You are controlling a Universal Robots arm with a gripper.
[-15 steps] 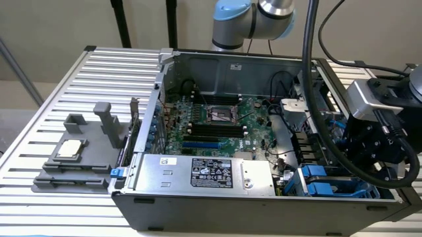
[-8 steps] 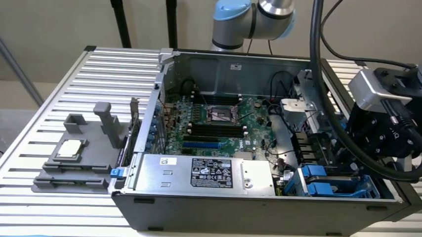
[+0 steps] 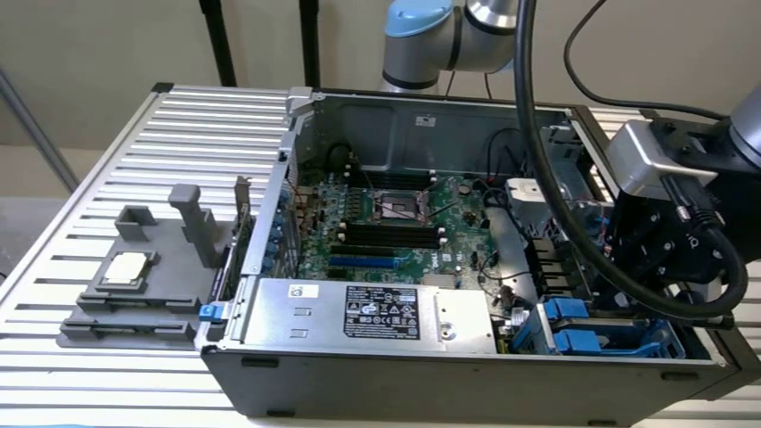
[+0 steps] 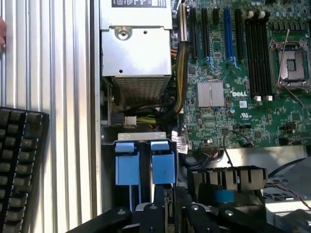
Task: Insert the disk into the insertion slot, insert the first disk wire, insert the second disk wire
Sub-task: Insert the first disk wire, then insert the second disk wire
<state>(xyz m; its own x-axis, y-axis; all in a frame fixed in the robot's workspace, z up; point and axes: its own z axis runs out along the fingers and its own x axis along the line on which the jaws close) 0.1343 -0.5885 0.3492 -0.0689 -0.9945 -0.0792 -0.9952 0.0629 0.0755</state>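
My gripper (image 4: pixel 170 196), clenched or released I cannot tell, hangs near two flat, rectangular, bright blue plastic clips (image 4: pixel 127 162) on one boxy insertion slot (image 3: pixel 594 339).

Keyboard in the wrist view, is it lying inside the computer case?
No, the keyboard lies on the slatted table, outside the wall of the computer case.

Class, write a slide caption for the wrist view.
Black robot hand near two bright blue plastic drive carriers, beside green motherboard and silver power-supply box.
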